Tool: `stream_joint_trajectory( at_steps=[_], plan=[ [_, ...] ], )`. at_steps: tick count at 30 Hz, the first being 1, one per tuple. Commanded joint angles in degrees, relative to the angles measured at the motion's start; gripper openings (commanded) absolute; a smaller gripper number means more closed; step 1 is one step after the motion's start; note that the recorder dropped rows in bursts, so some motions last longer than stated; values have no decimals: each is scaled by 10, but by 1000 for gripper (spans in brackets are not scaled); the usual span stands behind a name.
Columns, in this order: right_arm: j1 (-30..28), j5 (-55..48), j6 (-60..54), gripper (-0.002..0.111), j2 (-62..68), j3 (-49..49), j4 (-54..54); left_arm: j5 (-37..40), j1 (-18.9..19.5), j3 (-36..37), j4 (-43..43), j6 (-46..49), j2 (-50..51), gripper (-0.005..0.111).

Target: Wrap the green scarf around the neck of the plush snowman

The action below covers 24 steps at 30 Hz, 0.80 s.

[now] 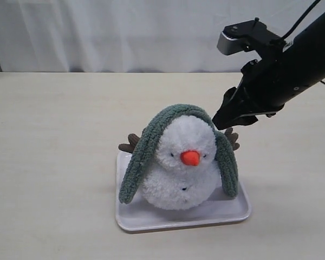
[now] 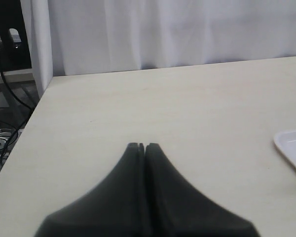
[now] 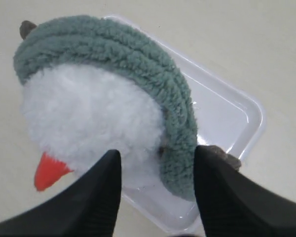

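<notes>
The plush snowman (image 1: 181, 170) sits upright on a white tray (image 1: 151, 216), orange nose facing the camera. The green scarf (image 1: 151, 138) lies draped over the top of its head, both ends hanging down past the sides of the body. My right gripper (image 1: 221, 123) hovers open just above and behind the scarf's right side; in the right wrist view its fingers (image 3: 222, 187) straddle the scarf's hanging end (image 3: 177, 148) beside the white head (image 3: 89, 113), without touching it. My left gripper (image 2: 141, 146) is shut and empty over bare table, out of the exterior view.
Brown antler-like arms (image 1: 131, 143) stick out behind the snowman on both sides. A white curtain (image 1: 124, 32) hangs behind the table. The left wrist view shows a tray corner (image 2: 293, 148) and the table's edge (image 2: 24, 133) with cables beyond it.
</notes>
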<state>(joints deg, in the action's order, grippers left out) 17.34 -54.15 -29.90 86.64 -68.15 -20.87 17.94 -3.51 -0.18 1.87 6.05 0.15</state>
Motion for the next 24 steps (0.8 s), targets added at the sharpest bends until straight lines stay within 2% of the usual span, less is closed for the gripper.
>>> stream_joint_trajectory(
  at_steps=[1,7,13,15,19,24],
  plan=[
    [1,-42,7,45,-17,6,10,-5,-4,2,0,1,-2,0],
    [1,-25,-16,45,-20,79,15,-5,-4,2,0,1,-2,0],
    [1,96,-44,45,-20,160,42,-5,-4,2,0,1,-2,0],
    [1,134,-44,47,-20,179,51,-5,-4,2,0,1,-2,0],
    [1,174,-85,60,-20,203,14,-5,-4,2,0,1,-2,0],
    [1,200,-124,58,-14,205,-24,-5,-4,2,0,1,-2,0]
  ],
)
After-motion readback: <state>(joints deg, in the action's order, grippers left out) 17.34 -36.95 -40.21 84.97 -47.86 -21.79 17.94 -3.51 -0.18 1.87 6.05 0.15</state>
